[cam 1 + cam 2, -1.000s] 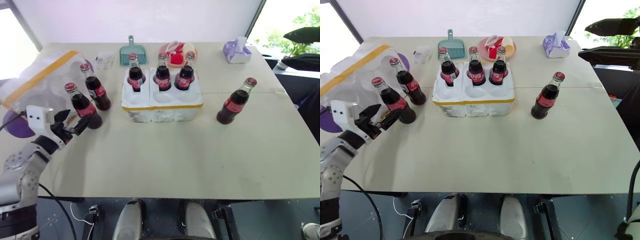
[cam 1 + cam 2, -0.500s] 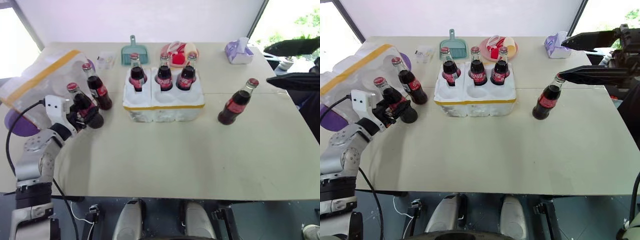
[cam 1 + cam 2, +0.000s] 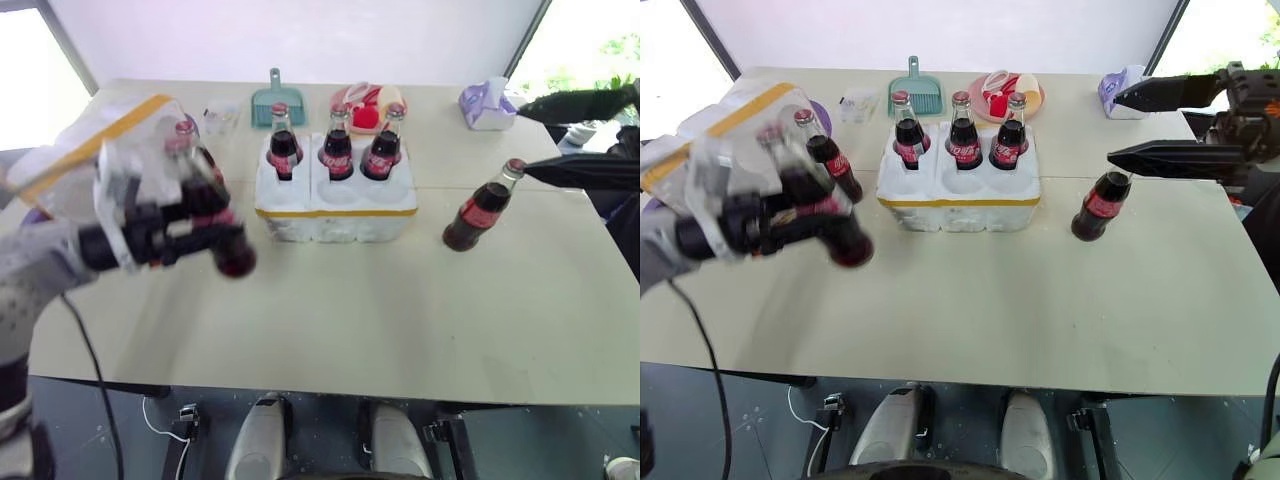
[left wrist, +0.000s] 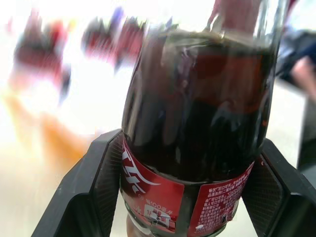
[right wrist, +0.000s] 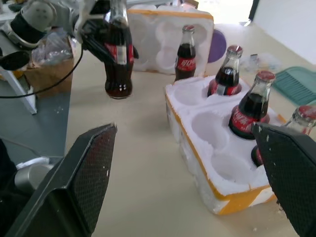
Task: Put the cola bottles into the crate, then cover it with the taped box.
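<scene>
A: From the head views, what do we have on the tabletop [image 3: 400,320]?

B: We see the crate [image 3: 335,198] far of centre, with three cola bottles [image 3: 338,152] standing in its far row of wells and the near row bare. Another bottle [image 3: 818,158] stands on the left beside the taped box [image 3: 715,135], which lies tilted at the far left. One more bottle [image 3: 482,205] stands alone on the right.

A: And the left tool [image 3: 185,228]?

B: We find it raised on the left, blurred, its fingers clamped on the body of a held bottle [image 3: 815,205] that hangs clear above the tabletop.

A: The right one?

B: The right tool [image 3: 1175,122] sits at the far right, its two fingers spread wide and empty, the lower one just over the cap of the lone bottle.

A: What else lies at the far edge?

B: A green dustpan [image 3: 269,100], a red and white plate [image 3: 365,108] and a purple tissue pack [image 3: 487,104].

A: The left wrist view?

B: We see the held bottle up close, red label between both black pads [image 4: 101,182], which press its sides.

A: The right wrist view?

B: Its fingers [image 5: 94,168] stand far apart with nothing between. Beyond them we see the crate, its bottles, and the held bottle in the air beside the taped box.
</scene>
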Controlling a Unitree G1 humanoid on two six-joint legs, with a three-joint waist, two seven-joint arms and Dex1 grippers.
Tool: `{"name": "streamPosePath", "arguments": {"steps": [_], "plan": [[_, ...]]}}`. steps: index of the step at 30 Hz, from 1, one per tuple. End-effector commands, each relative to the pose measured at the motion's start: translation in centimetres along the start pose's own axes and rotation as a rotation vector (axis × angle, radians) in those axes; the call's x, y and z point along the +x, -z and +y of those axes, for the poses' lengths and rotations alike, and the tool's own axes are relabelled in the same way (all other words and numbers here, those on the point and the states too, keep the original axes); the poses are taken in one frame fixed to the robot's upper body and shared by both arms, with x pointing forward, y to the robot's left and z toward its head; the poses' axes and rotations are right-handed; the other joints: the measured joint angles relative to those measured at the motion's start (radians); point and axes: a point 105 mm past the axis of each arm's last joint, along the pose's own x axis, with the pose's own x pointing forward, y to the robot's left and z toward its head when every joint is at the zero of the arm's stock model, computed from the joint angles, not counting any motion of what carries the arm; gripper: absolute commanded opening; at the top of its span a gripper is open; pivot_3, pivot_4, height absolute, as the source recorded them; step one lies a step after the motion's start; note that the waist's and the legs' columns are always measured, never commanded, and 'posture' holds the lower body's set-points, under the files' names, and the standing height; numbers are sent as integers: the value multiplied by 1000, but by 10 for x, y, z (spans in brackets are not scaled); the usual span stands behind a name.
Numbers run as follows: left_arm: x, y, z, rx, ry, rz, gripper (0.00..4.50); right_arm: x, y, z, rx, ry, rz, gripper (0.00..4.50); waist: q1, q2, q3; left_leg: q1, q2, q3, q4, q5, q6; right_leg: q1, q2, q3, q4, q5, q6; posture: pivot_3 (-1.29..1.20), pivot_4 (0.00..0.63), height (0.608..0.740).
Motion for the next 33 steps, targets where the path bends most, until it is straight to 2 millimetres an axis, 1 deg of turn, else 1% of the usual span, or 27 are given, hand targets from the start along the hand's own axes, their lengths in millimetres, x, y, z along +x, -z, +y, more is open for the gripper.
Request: {"name": "streamPosePath", "arguments": {"steps": [1,3,4,6,7,10,13,15,17,20,22,24,25,26,28,30,32,33], "plan": [[43,-16,18,66,-43,-73,2722,-1,-10,1,-53,23,-22,4500,-1,0,0,0,-1,0,0,0,0,0,0,0,0,0,0,0,150,736],[72,-20,30,55,-78,-104,2722,0,-8,-1,-46,31,-27,4500,-1,0,0,1,-1,1,0,0,0,0,0,1,0,1,1,0,150,736],[87,-18,38,40,-102,-103,2722,0,-6,-2,-40,44,-29,4500,-2,-1,0,1,-1,1,0,0,0,0,0,1,0,1,1,0,150,736],[108,-10,47,61,-129,-73,2722,1,-3,-5,-31,67,-33,4500,-15,-1,0,0,-1,1,-1,0,0,-1,0,1,0,1,1,0,150,736],[115,-4,49,78,-134,-48,2722,1,-2,-6,-25,77,-38,4500,-19,-1,0,0,-1,1,-1,0,0,-2,0,1,0,1,1,0,150,736],[126,10,50,120,-119,3,2722,0,-1,-5,-15,96,-52,4500,-30,-1,1,-1,-1,3,-3,0,0,-5,0,2,0,1,1,0,150,736],[133,23,50,86,-105,16,2722,-1,0,-6,-2,123,-66,4500,-31,-1,1,-2,-1,3,-4,1,-1,-6,0,2,0,1,1,0,150,736],[135,41,46,79,-81,75,2722,-1,4,-7,4,141,-70,4500,-27,-1,1,-2,-1,3,-3,0,0,-5,0,2,0,1,1,0,150,736],[135,53,42,80,-59,116,2722,-1,8,-9,4,155,-68,4500,-24,-1,1,-2,-1,3,-2,0,0,-5,0,2,0,1,1,0,150,736],[133,62,38,63,-46,152,2722,0,11,-11,1,168,-65,4500,-19,-1,1,-2,-1,3,-1,0,0,-4,0,2,1,1,2,0,150,736],[132,72,40,48,-62,186,2722,1,13,-15,1,181,-69,4500,-17,-1,1,-2,-1,2,-1,0,0,-4,0,2,1,1,1,0,150,736],[131,81,42,37,-87,213,3735,4,15,-19,-2,189,-71,4500,-17,-1,1,-2,-1,2,-1,0,0,-4,0,2,0,1,1,0,150,736],[130,84,43,37,-99,219,4050,5,16,-20,-3,189,-72,4500,-17,-1,1,-2,-1,2,-1,0,0,-4,0,2,0,1,2,0,150,736],[129,85,43,42,-109,219,4490,6,16,-20,-4,187,-72,4500,-17,-1,1,-1,-1,2,-1,0,0,-4,0,2,0,1,1,0,150,736],[125,80,44,51,-130,196,4490,8,17,-20,-7,177,-72,4500,-17,-1,1,-1,-1,2,-1,0,0,-4,0,2,1,1,2,0,150,736],[118,68,45,67,-155,155,4490,9,16,-19,-10,170,-75,4500,-17,-1,1,-1,-1,2,-1,0,0,-3,0,2,1,1,1,0,150,736],[102,46,42,74,-176,74,4490,10,15,-20,-11,166,-79,4500,-20,-1,1,-1,-1,2,-1,0,0,-3,0,2,1,1,1,0,150,736],[90,33,37,69,-179,27,4490,11,15,-20,-11,165,-80,4500,-24,-1,1,-1,-1,2,-1,0,0,-4,0,2,1,1,1,0,150,736]]}}
